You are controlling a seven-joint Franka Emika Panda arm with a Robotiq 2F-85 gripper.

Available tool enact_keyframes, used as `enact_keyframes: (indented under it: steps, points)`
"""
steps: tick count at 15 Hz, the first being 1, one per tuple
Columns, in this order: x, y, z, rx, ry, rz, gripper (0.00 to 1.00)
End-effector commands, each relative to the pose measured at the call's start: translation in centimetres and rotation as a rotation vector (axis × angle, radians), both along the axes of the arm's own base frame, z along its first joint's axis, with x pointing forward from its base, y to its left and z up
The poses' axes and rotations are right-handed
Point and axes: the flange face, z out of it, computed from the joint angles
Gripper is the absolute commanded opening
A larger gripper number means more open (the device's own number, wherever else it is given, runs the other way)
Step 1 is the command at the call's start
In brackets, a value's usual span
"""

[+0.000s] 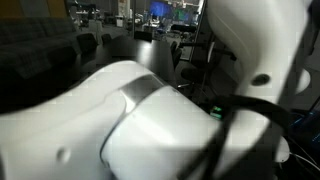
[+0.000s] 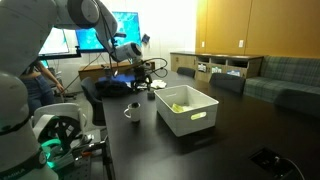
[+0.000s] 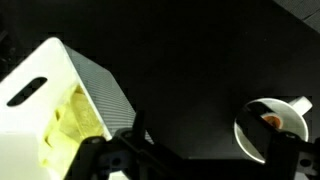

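Observation:
My gripper hangs above the dark table, behind a small cup and left of a white bin. In the wrist view its two dark fingers sit wide apart at the bottom edge, with only bare table between them; it is open and empty. The white bin has a handle slot and holds something yellow-green. It also shows at the left of the wrist view. The small white cup stands on the table; in the wrist view something orange lies inside it.
In an exterior view my own white arm links fill most of the picture. Monitors and a cluttered desk stand behind the table. A low wooden cabinet and a sofa line the far wall. A person stands at the left.

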Motion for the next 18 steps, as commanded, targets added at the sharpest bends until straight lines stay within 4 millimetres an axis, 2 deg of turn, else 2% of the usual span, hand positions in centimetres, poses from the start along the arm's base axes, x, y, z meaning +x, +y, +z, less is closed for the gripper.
enact_keyframes:
  steps: [1, 4, 6, 7, 8, 9, 12, 18]
  points:
    - [0.6, -7.1, 4.5, 0.028, -0.033, -0.14, 1.0]
    - [2.5, -13.3, 7.2, 0.051, -0.019, -0.237, 1.0]
    - [3.5, -17.2, 7.9, 0.078, -0.012, -0.315, 1.0]
    - [3.2, -20.5, 8.5, 0.103, 0.008, -0.372, 1.0]
    - [3.3, -22.5, 8.8, 0.123, 0.02, -0.424, 1.0]
    - [2.7, -25.1, 9.0, 0.139, 0.031, -0.489, 1.0]
    - [-0.3, -30.9, 9.4, 0.165, 0.089, -0.579, 1.0]
    - [-9.1, -40.5, 8.4, 0.142, 0.145, -0.679, 1.0]
